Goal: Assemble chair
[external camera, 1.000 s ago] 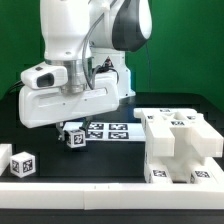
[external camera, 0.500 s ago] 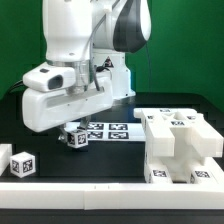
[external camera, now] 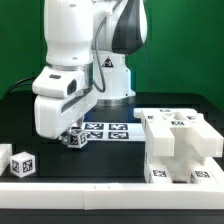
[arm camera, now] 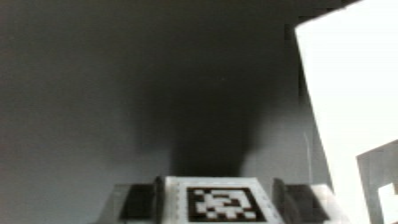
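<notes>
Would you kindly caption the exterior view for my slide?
Gripper holds a small tagged part beside the marker board; chair assembly nearby.

A black table [external camera: 15,120] carries the marker board [external camera: 108,130] toward its middle. A small white tagged cube [external camera: 22,163] sits near the exterior view's left edge, well apart from it. Behind hangs what looks like a green curtain [external camera: 15,40].
</notes>
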Motion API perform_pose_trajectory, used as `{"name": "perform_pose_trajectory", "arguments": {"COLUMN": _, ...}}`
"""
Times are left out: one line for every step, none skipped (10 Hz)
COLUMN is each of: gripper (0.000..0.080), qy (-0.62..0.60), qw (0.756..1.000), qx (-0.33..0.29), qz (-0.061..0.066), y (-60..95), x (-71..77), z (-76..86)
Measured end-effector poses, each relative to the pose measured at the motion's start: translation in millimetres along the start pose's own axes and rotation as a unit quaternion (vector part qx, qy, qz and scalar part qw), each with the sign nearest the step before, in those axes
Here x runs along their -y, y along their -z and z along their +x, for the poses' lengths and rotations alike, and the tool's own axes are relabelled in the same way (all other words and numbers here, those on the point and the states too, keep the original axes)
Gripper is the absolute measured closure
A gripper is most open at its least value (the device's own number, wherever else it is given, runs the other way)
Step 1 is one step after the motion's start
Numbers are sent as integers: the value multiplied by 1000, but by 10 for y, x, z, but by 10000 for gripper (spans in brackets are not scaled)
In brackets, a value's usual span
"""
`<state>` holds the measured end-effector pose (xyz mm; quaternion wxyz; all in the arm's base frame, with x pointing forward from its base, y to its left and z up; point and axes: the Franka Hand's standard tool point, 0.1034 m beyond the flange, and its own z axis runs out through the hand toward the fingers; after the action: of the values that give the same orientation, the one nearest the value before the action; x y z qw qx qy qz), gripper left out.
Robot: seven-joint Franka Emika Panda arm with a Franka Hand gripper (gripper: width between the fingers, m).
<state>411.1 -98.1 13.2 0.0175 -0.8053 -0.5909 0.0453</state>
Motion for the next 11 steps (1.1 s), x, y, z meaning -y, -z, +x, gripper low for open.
{"name": "perform_pose_trajectory", "arguments": {"gripper": 515, "qy": 115, "qw": 993, "qx": 12, "qz": -17, "y": -35, "x": -44, "z": -59}}
{"name": "perform_pose_trajectory", "arguments": {"gripper": 515, "qy": 141, "qw": 990, "qx": 16, "qz": -22, "y": -49, "x": -49, "z": -129}}
{"name": "perform_pose_trajectory", "arguments": {"gripper": 515, "qy": 232, "qw": 972, "qx": 23, "qz": -28, "y": -54, "x": -43, "z": -214}}
{"name": "perform_pose_trajectory", "arguments": {"gripper": 515, "qy": 239, "qw": 970, "qx": 23, "qz": -27, "y": -58, "x": -27, "z": -256}}
{"name": "perform_pose_trajectory", "arguments": {"gripper": 510, "qy": 225, "qw": 974, "qx": 23, "qz": -27, "y": -58, "x": -30, "z": -250}}
{"name": "perform_pose_trajectory", "arguments": {"gripper": 510, "qy": 224, "qw": 974, "qx": 24, "qz": -27, "y": -61, "x": -27, "z": -254}}
{"name": "perform_pose_trajectory", "arguments": {"gripper": 304, "qy": 209, "qw": 977, "qx": 24, "qz": -27, "y": -58, "x": -29, "z": -258}}
{"name": "perform_pose_trajectory", "arguments": {"gripper": 304, "qy": 207, "qw": 978, "qx": 24, "qz": -26, "y": -3, "x": -72, "z": -256}}
{"name": "perform_pose_trajectory", "arguments": {"gripper": 179, "qy": 160, "qw": 986, "qx": 22, "qz": -30, "y": 68, "x": -117, "z": -211}}
{"name": "perform_pose_trajectory", "arguments": {"gripper": 158, "qy": 78, "qw": 996, "qx": 21, "qz": -23, "y": 116, "x": -118, "z": -115}}
{"name": "perform_pose_trajectory", "arguments": {"gripper": 158, "qy": 27, "qw": 999, "qx": 21, "qz": -21, "y": 156, "x": -154, "z": -58}}
